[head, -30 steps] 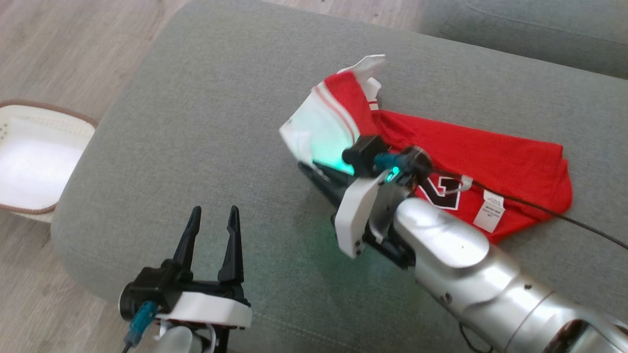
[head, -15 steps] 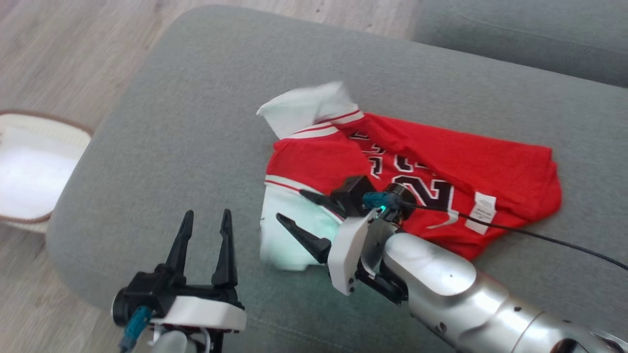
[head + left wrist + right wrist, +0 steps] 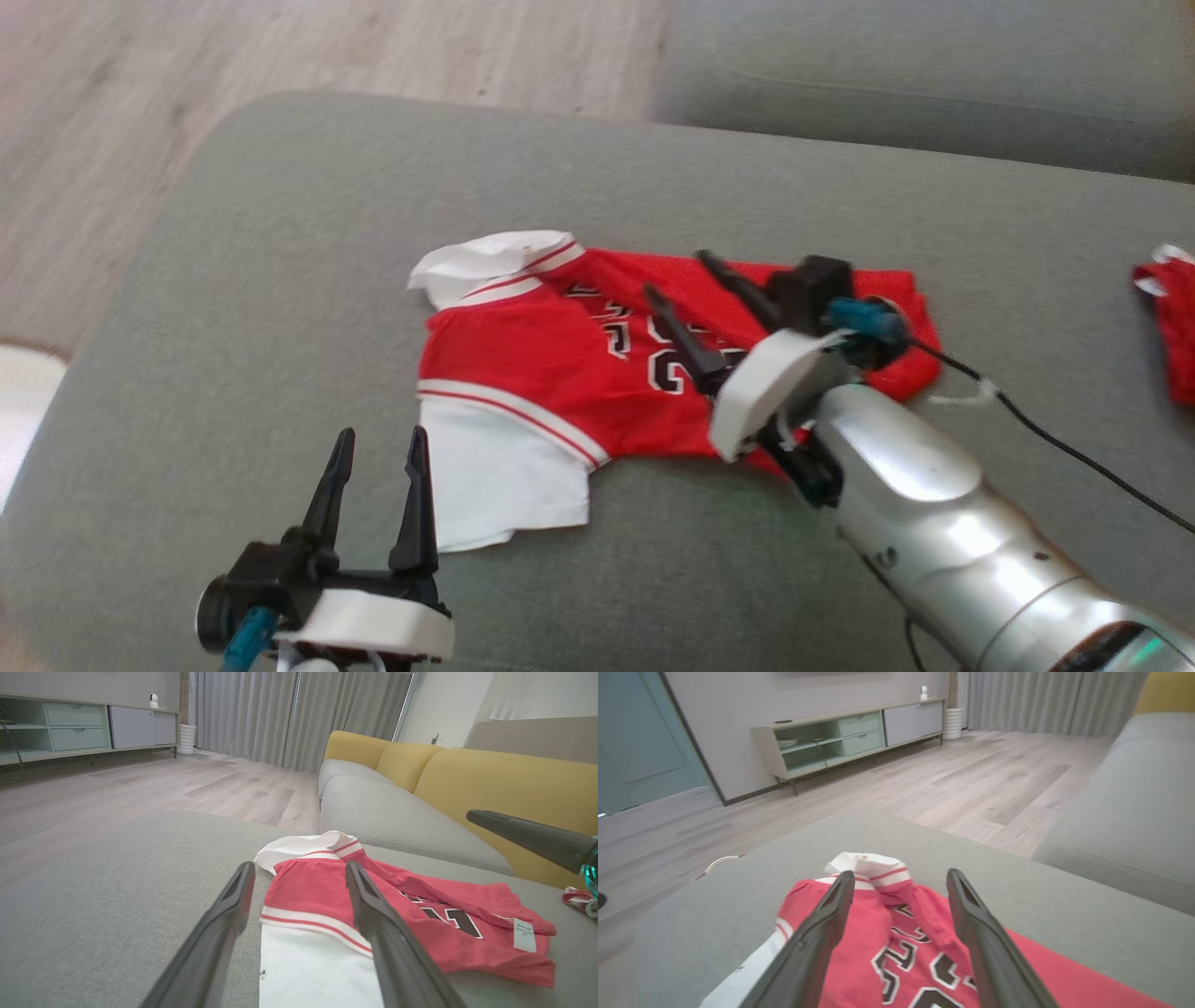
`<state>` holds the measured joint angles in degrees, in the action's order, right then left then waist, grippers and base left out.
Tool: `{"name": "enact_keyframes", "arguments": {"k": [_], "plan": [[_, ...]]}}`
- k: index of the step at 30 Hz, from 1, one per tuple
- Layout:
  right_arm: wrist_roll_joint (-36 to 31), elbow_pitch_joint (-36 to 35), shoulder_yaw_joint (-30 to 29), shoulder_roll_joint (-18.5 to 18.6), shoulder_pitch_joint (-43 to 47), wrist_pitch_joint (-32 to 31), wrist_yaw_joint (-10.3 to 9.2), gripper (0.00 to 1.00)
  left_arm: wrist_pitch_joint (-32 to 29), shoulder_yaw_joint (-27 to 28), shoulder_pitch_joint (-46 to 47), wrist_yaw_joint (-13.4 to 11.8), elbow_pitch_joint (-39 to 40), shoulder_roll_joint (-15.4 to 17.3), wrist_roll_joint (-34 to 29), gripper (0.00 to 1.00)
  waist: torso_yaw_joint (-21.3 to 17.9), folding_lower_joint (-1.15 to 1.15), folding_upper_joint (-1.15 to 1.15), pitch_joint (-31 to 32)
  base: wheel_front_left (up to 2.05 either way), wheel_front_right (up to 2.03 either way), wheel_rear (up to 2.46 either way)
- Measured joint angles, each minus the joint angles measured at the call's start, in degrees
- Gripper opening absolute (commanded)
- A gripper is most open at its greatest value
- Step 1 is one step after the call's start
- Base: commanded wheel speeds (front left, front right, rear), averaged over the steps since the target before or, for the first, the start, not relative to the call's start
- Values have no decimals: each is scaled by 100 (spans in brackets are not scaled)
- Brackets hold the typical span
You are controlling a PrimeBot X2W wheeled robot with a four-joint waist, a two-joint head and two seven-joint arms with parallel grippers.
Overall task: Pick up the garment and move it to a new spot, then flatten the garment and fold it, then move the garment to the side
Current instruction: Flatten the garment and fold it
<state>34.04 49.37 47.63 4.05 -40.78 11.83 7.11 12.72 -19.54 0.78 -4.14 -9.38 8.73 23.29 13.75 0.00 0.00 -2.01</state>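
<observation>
The grey cushion (image 3: 280, 280) takes most of the head view, with wooden floor (image 3: 140, 93) behind it at the left. At the lower left the left gripper (image 3: 380, 437) hovers with its two fingers apart and nothing between them. Its tips are just beside the white end of the garment (image 3: 523, 364). The garment lies spread on the middle of the cushion, with the white part toward the left and the red part with dark numbers toward the right. A white fold (image 3: 485, 261) is bunched at its far left corner. The left wrist view looks low over the cushion and shows that this fold stands up a little. It also shows a white label (image 3: 522, 935) on the red edge at the right, where the head view has the right arm in front. The right gripper (image 3: 677, 275) is above the red part, fingers spread wide, holding nothing. The right wrist view shows the numbers lying between and below its fingers, and in the left wrist view one finger (image 3: 528, 837) hangs in the air, clear of the cloth. A black cable (image 3: 1074, 448) runs from the right wrist toward the right. At the right edge a second red cloth (image 3: 1167, 317) lies on the cushion, well apart from the garment. The wrist views add the room: a yellow sofa back (image 3: 490, 779), grey curtains (image 3: 280, 714) and a long cabinet (image 3: 840, 737).
</observation>
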Motion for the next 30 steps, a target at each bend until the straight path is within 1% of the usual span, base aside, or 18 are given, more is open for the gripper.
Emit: {"name": "enact_keyframes", "arguments": {"k": [4,7,10,12,18,23,24,25,26,27,30], "plan": [[-281,417,-499,92,66,36,0,100,-35,-27,-25,-42,86,2,1,100,-251,0,0,64,0,0,0],[-541,722,-824,319,172,80,0,100,-36,-38,-27,-42,113,3,43,100,-371,-1,0,28,0,0,0],[-728,1067,-1104,495,297,78,0,100,-37,-54,-26,-43,127,4,42,100,-411,1,0,-85,0,0,0],[-922,1271,-1156,555,339,67,0,100,-37,-64,-26,-43,129,4,42,100,-416,0,0,-168,0,0,0],[-1295,1653,-1238,550,360,-181,0,100,-35,-69,-6,-48,125,3,42,100,-364,1,0,-349,0,0,0],[-1413,1878,-1251,545,320,-337,0,100,-29,-71,12,-47,91,3,43,100,-294,1,0,-396,0,0,0],[-1428,1919,-1251,544,288,-337,0,55,-27,-74,12,-46,77,3,47,100,-286,1,0,-398,0,0,0],[-1467,1956,-1258,545,245,-336,0,32,-26,-74,12,-43,63,3,62,100,-278,1,0,-398,0,0,0],[-1489,1985,-1280,544,202,-336,0,4,-12,-76,12,-42,46,3,71,100,-271,1,0,-394,0,0,0],[-1493,2016,-1302,543,154,-335,0,0,-3,-77,12,-42,38,3,92,100,-268,1,0,-387,0,0,0],[-1514,2052,-1379,543,26,-225,0,0,-2,-80,12,-42,26,4,92,100,-275,1,0,-345,0,0,0]]}}
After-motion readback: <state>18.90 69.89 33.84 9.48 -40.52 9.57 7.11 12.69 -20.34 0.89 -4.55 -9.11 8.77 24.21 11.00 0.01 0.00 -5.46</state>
